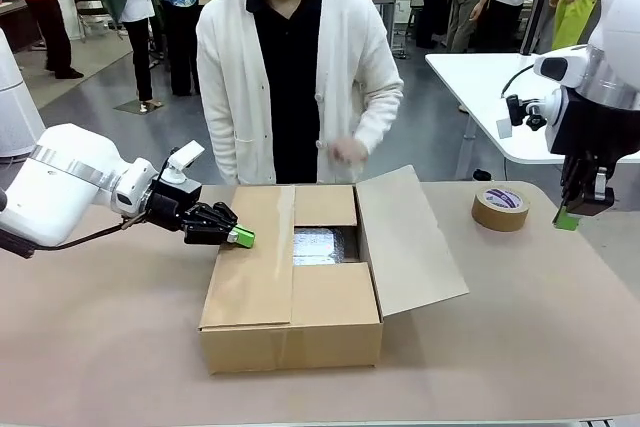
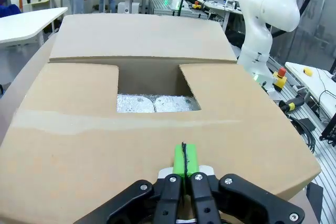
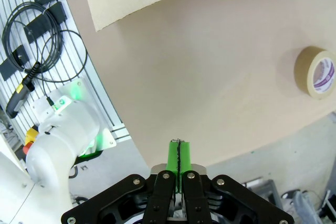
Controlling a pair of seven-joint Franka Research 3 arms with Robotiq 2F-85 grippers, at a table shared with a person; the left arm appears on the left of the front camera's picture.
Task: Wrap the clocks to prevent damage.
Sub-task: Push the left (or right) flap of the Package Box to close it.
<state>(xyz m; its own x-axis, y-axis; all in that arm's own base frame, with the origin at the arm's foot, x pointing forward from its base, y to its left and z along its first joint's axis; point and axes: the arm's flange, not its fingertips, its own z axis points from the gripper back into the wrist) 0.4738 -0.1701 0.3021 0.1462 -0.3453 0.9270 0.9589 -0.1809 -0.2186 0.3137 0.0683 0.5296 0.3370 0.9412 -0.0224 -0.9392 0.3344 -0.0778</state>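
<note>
Left pincer (image 1: 241,237), pressed together, rests on the box (image 1: 290,332); right pincer (image 1: 566,217), also pressed together, idles; clocks (image 1: 325,245) look wrapped inside; open flap (image 1: 410,242) and tape (image 1: 500,207) left to do.

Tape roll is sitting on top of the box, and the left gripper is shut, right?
Not quite. The tape roll lies on the table, to the right of the box, not on top of it. The front view shows that. The left gripper is shut, as you said.
</note>
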